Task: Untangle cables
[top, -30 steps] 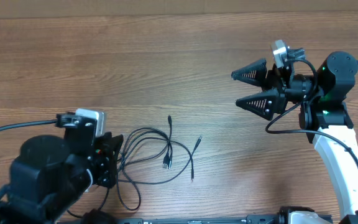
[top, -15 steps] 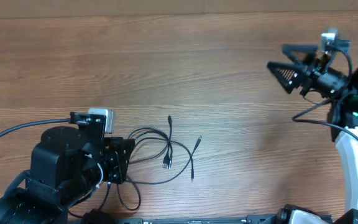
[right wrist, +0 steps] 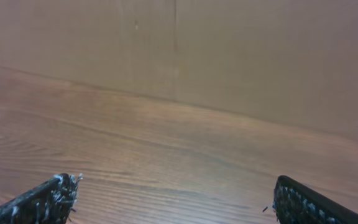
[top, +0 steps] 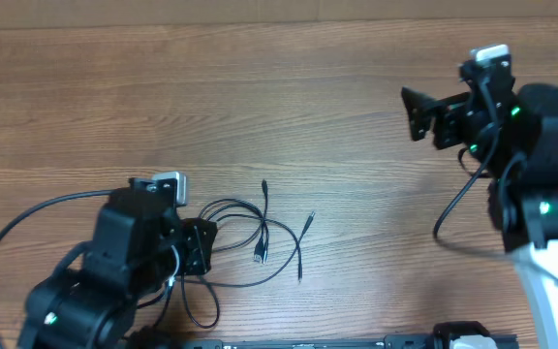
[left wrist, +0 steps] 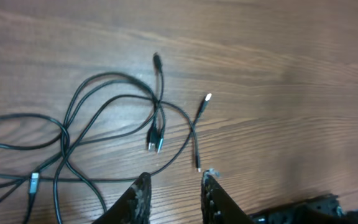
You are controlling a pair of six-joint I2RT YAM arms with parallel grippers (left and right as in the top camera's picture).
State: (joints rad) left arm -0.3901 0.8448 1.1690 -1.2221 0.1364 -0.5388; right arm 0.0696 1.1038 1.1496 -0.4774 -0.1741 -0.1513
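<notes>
- Brown wood-grain bench (top: 260, 97) fills the overhead view. Thin black flexible cables (top: 250, 242) lie on it in a loose tangle of overlapping loops, low in the view and left of centre. The black two-finger left hand (top: 200, 250) sits over the tangle's left side. From above I cannot tell whether it touches a cord. The black right hand (top: 418, 113) is at the far right, pointing left, well apart from the cables.
- Left wrist view: the cables (left wrist: 114, 106) spread across the bench (left wrist: 291, 62) ahead of the left hand (left wrist: 176, 186). That hand is released, its two fingers only narrowly parted, with bare wood in the gap and nothing grasped. One cord ends in a bright silvery tip (left wrist: 208, 97) on the tangle's right side. Two dark plugs (left wrist: 155, 140) lie side by side near the middle. A single black plug (left wrist: 156, 59) points away at the far end.
- Right wrist view: the right hand (right wrist: 176, 199) is released and spread wide. Its black fingertips (right wrist: 48, 196) show only at the two lower corners. Bare bench (right wrist: 166, 137) lies between them. A plain brown panel (right wrist: 229, 56) stands behind the bench.
</notes>
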